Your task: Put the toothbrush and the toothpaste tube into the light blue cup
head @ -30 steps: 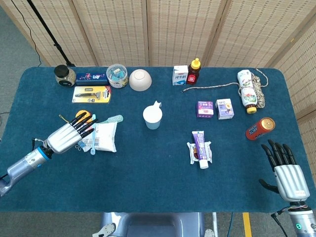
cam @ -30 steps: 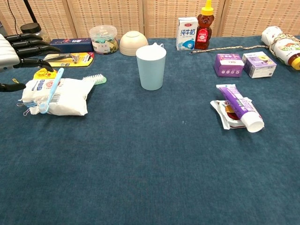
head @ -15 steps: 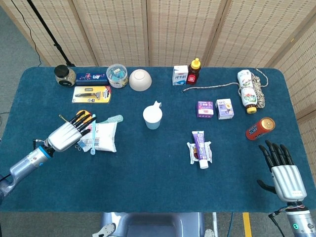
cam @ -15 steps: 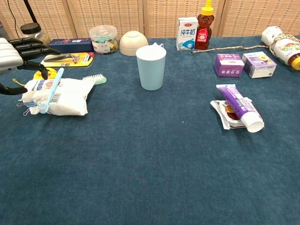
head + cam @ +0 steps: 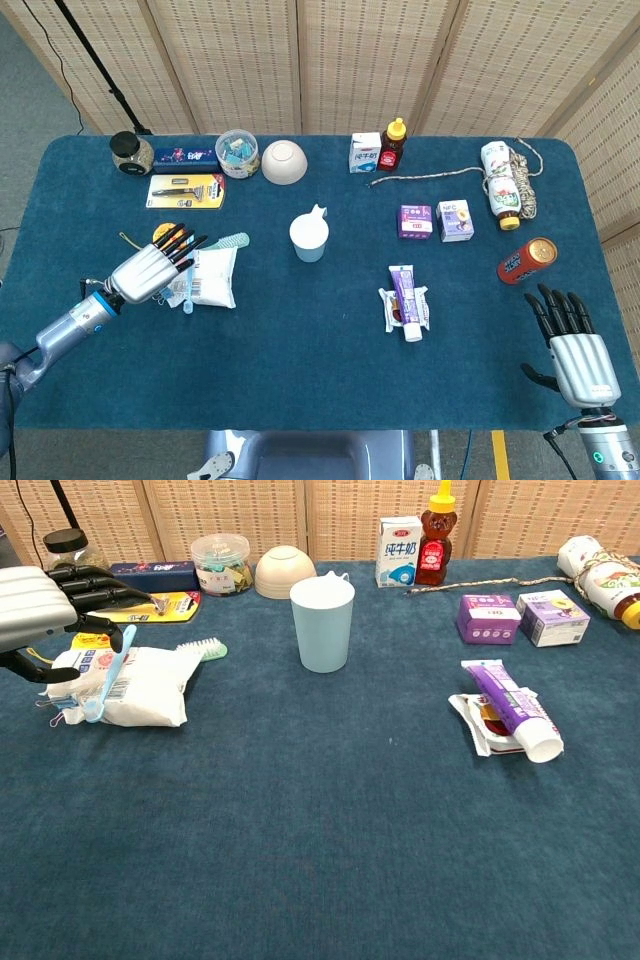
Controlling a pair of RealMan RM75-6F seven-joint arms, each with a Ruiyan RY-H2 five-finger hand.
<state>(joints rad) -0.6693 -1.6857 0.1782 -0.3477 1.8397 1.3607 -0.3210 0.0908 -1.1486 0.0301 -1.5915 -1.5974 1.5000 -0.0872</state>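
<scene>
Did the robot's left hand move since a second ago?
Yes. The left hand has slid a little toward the white packet and the light blue cup, with open fingers.

Directly beneath the spread fingers of the left hand (image 5: pixel 148 271) a white packet (image 5: pixel 125 685) is found, with the toothbrush (image 5: pixel 110 671) laid across it and a green brush (image 5: pixel 228 241) just beyond the fingertips. Past that, toward the light blue cup (image 5: pixel 322 622), bare cloth is left. Further ahead, passage is blocked by a razor pack (image 5: pixel 185 190), a jar (image 5: pixel 237 153) and a bowl (image 5: pixel 284 161).

Open cloth is seen around the right hand (image 5: pixel 572 346); a red can (image 5: pixel 526 260) lies ahead of it. Between that hand and the toothpaste tube (image 5: pixel 512 710), a bare stretch is left.
</scene>
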